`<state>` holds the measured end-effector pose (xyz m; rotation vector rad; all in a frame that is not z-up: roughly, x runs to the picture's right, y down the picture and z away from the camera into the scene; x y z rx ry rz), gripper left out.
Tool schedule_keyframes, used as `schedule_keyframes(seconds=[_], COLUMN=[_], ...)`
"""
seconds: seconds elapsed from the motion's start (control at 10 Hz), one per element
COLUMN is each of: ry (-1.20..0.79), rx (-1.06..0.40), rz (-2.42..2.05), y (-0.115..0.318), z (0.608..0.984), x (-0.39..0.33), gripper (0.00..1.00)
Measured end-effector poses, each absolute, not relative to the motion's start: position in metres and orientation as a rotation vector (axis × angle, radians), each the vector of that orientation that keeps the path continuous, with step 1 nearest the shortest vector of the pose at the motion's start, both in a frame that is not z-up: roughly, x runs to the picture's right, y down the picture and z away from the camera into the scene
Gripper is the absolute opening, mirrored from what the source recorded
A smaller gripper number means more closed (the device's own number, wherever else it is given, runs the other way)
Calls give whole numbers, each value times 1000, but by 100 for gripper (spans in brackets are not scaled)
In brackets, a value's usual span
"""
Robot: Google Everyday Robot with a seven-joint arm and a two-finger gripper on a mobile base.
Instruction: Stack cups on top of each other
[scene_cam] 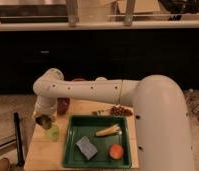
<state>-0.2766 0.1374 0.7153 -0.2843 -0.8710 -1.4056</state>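
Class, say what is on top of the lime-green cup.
The dark cup, at the tool, hangs just above and left of the lime-green cup. Whether they touch cannot be told; the dark cup covers the tool's tip.
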Motion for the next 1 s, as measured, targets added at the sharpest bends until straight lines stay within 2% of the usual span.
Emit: schedule_keyframes(seconds=[1.0], ry=[-931], rx=[-293], rz=[-1417], y=[157], z=[728], x=[-261], gripper=[2])
